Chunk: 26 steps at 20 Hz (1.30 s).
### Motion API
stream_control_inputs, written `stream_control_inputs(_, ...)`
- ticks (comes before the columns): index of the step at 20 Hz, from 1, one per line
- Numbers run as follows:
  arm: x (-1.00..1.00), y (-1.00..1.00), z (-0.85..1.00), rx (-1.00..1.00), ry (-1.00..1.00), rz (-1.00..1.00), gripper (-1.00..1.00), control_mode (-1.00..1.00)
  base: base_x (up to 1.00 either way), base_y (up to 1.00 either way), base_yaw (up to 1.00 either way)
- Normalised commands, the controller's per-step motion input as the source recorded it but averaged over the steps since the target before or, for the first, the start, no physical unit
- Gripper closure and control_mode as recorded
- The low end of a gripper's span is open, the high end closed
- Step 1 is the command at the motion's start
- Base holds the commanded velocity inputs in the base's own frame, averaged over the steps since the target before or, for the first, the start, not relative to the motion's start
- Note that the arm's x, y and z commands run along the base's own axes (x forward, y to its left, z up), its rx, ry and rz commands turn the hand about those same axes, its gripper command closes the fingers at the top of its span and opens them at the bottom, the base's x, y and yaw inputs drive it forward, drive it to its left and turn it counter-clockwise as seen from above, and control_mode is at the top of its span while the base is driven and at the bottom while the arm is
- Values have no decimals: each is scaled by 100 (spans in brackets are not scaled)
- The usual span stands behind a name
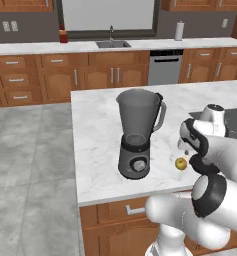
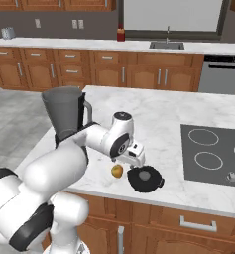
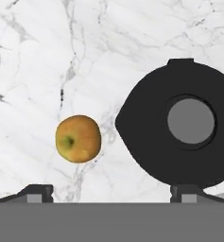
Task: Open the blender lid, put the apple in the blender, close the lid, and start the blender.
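Hand [image 3: 111, 194] wide open, empty, above apple [image 3: 78, 139]

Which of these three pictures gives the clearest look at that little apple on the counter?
The hand view: the apple is large and unobstructed, lying on the marble counter beside the blender lid, not touching it. In the left base view it is a tiny spot near the arm; in the right base view, small beside the lid.
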Motion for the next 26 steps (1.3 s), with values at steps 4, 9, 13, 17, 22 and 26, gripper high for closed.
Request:
stream_control_inputs(4, 16, 24, -35, 0, 6, 0, -100, -100, 0, 0, 0)
stream_control_inputs(9, 29, 13, -36, 0, 6, 0, -100, -100, 0, 0, 0)
stream_control_inputs(13, 41, 0, -11, 0, 0, 0, -100, -100, 0, 0, 0)
stream_control_inputs(17, 31, 0, -13, 0, 0, 1, -100, -100, 0, 0, 0)
stream_control_inputs(22, -5, 0, -24, 0, 0, 0, -100, -100, 0, 0, 0)
stream_control_inputs(26, -29, 0, -23, 0, 0, 0, -100, -100, 0, 0, 0)
